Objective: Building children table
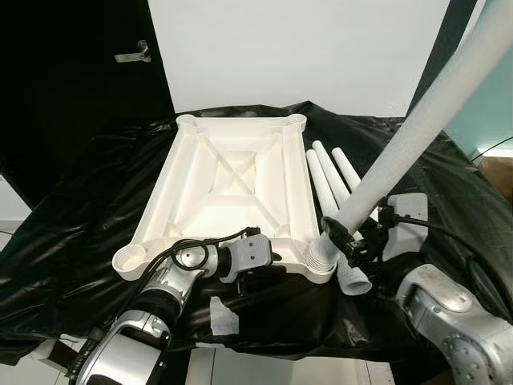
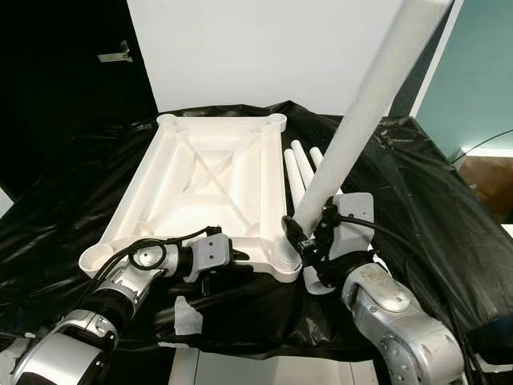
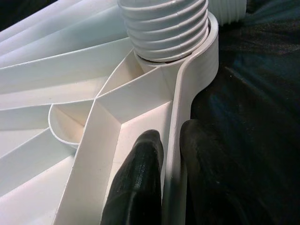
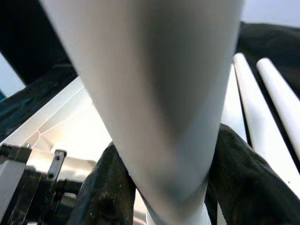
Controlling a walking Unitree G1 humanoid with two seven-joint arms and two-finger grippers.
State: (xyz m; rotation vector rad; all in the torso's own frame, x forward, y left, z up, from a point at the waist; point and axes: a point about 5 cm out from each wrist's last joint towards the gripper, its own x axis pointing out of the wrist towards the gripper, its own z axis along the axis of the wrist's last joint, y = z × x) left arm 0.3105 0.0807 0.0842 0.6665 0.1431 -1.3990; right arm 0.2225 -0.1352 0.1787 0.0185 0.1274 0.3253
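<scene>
Your right gripper [image 1: 341, 241] has its fingers [image 4: 110, 187] clamped on a white table leg [image 1: 417, 120], whose threaded end sits at the corner socket [image 1: 321, 263] of the upturned white table frame [image 1: 232, 184], lower centre of the head view. Your left gripper [image 3: 171, 178] pinches the frame's near rim, one finger either side. Three spare legs [image 1: 333, 172] lie right of the frame on black sheeting [image 1: 72, 208].
</scene>
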